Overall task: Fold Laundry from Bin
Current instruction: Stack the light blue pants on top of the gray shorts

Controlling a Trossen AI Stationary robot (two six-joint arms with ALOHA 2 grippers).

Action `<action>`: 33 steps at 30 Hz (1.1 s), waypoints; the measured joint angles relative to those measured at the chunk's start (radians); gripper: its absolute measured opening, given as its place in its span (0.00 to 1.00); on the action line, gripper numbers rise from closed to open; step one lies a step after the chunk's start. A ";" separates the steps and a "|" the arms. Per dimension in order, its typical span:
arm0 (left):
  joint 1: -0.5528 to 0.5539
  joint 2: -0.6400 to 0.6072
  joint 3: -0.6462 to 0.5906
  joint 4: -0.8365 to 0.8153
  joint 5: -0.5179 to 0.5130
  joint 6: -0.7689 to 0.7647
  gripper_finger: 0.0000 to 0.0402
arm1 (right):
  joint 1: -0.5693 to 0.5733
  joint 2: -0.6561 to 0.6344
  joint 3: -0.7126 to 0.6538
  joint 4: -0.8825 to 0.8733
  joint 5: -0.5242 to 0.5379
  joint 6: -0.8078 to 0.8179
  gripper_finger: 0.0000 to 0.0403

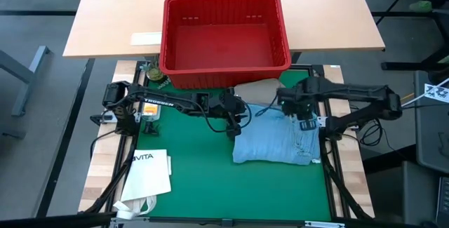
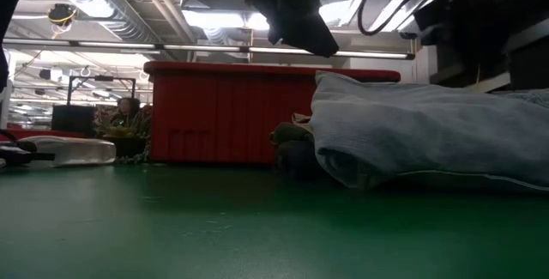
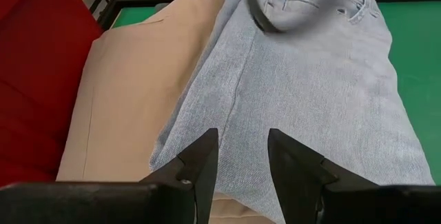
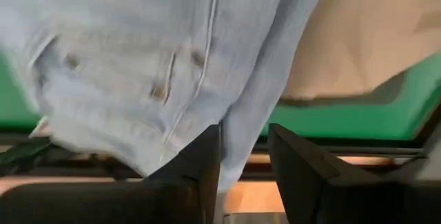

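**me:** quick status from the remote seat. The red bin (image 1: 224, 35) looks empty from above, sitting at the far edge of the green mat (image 1: 189, 165). The jeans (image 1: 277, 140) are folded into a chunky rectangle on the right half of the mat, partly lying over a tan garment (image 1: 256, 89) that pokes out right next to the bin. So I'd guess we're pretty far along, though I only spot those two pieces, no other clothes in sight.

**other:** and the grippers?

**me:** left gripper (image 3: 242, 156) hovers over the near-left edge of the jeans, fingers apart with a narrow gap, nothing between them. Right gripper (image 4: 244, 151) is over the waistband side, same deal, slightly apart and empty.

**other:** room to work?

**me:** loads on the left half of the mat, only the white paper bag (image 1: 151, 172) at the near-left corner and a clear container and small items at the far-left corner. The right side is tight: the jeans reach almost to the mat's frame there.
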 joint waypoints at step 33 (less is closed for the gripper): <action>-0.002 0.000 0.000 -0.004 0.000 0.001 0.31 | -0.247 -0.091 -0.025 0.007 -0.062 -0.093 0.31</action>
